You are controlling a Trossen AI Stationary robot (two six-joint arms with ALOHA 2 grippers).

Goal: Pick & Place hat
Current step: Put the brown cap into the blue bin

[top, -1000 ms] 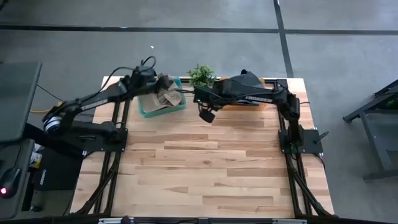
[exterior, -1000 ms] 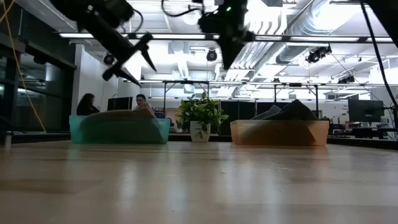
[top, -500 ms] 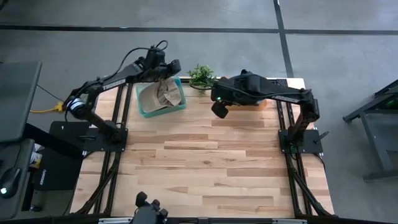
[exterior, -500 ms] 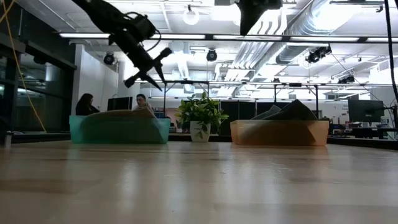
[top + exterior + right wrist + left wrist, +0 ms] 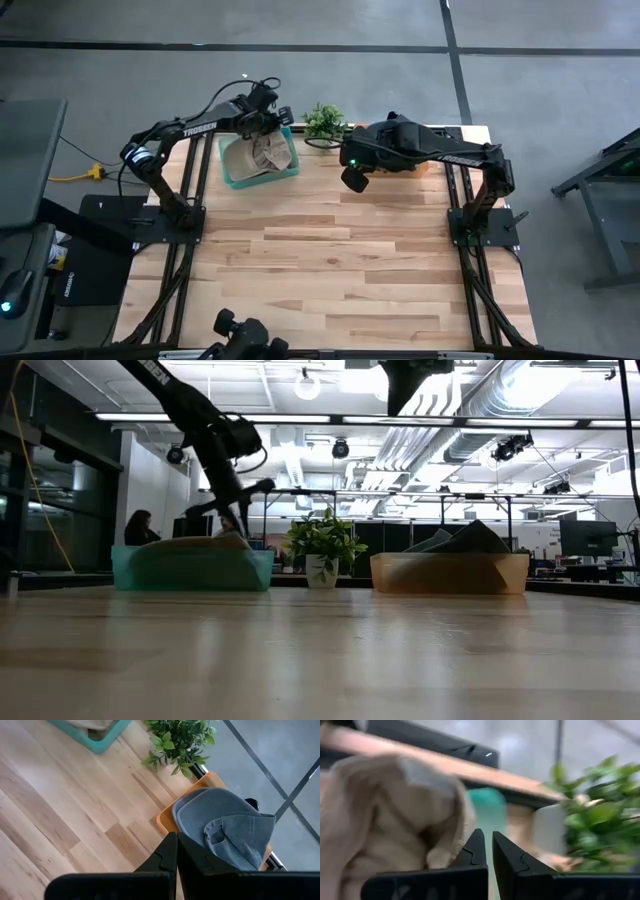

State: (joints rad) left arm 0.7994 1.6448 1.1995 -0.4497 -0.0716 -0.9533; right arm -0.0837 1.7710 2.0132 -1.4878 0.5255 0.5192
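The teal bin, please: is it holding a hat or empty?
Holding one: a crumpled tan hat lies inside the teal bin, seen from above.

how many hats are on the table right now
2. A tan hat lies in the teal bin under the left gripper; a grey hat lies in the orange bin near the right gripper. Others may be hidden beneath them.

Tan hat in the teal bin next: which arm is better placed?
Left. Its tool hangs at the teal bin, beside the tan hat. The right tool sits farther off, beyond the plant.
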